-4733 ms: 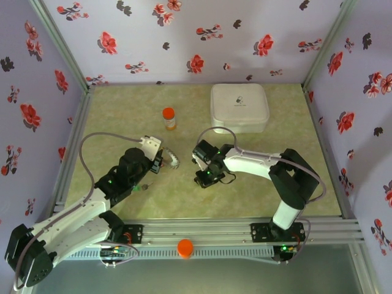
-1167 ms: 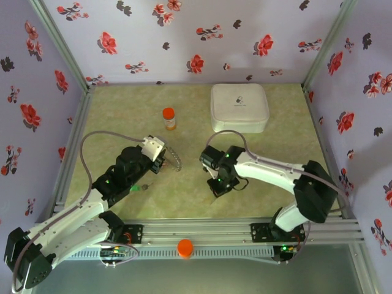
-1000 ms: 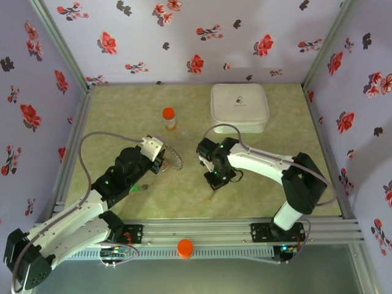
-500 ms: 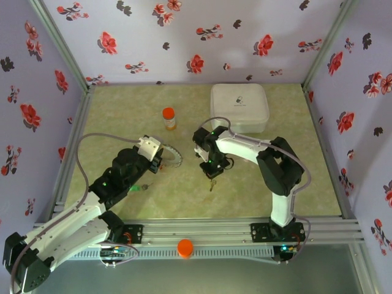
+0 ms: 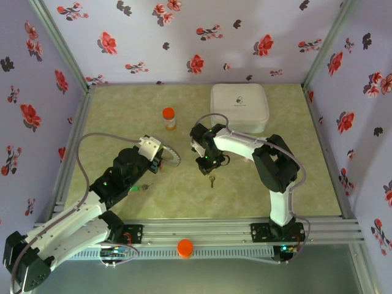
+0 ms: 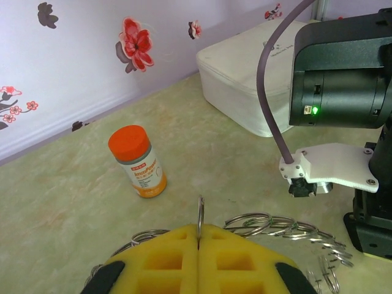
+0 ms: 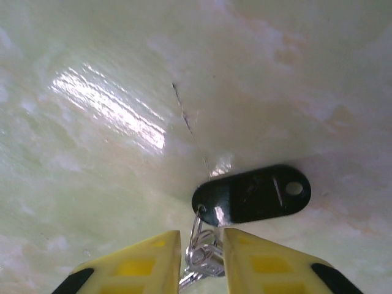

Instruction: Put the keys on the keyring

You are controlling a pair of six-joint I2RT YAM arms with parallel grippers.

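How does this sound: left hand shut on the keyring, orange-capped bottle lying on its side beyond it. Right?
Not quite. The bottle stands upright, orange cap on top, as the left wrist view shows. The left hand is indeed shut on the keyring.

Glossy blk plastic key [image 7: 251,195], shiny metal keyring [image 6: 278,225]

Green table [image 5: 122,110]: orange bottle [image 5: 169,119], white case [image 5: 239,107]

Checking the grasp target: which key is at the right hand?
The black-headed key, directly in front of the right hand; the green-headed one lies well away, beside the left arm.
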